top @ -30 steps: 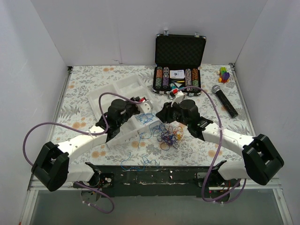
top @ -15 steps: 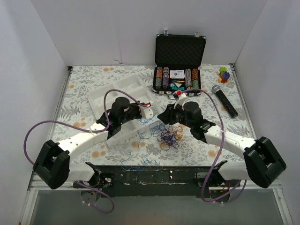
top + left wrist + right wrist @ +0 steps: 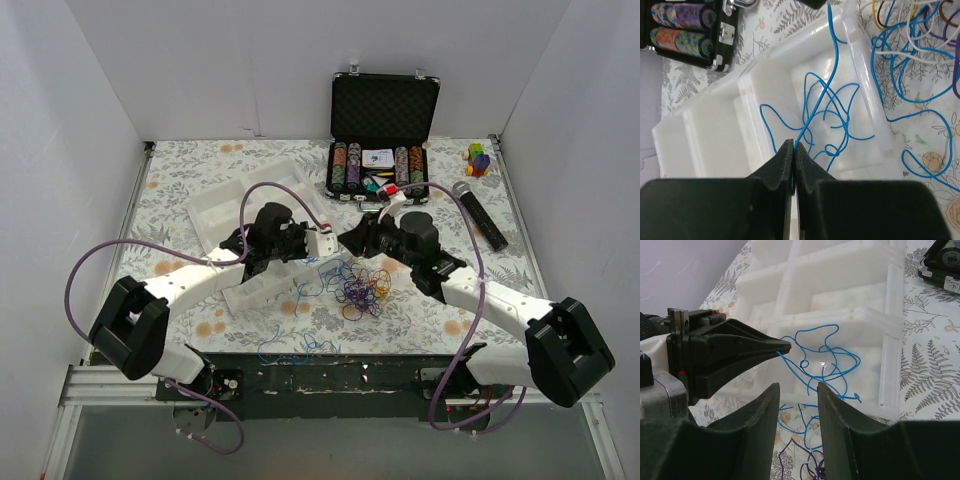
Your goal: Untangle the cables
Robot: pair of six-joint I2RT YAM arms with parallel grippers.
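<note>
Farthest left lies the white divided tray (image 3: 215, 207). One of its compartments holds loose loops of a blue cable (image 3: 832, 107). The left hand (image 3: 793, 149) hangs over that compartment with its fingers pressed together on a strand of this cable. The strand runs up from the pinch toward the tray wall (where its far end goes I cannot tell). The hold looks meant to draw this one wire away from the rest and lay it apart in the tray.

Just right of the tray, on the flowered surface (image 3: 190, 170), sits the tangle (image 3: 362, 284). It is a small heap of blue, purple, orange and dark wires between the two arms. A separate blue wire (image 3: 295, 348) lies loose near the front edge.

The right hand (image 3: 796, 387) hovers near the left hand's tip, above the tray's edge, with its fingers spread and nothing between them. I judge it is placed there to take the lifted strand or steady it. Further right and well apart, the open chip case (image 3: 385, 150) and a microphone (image 3: 478, 213) play no part.
</note>
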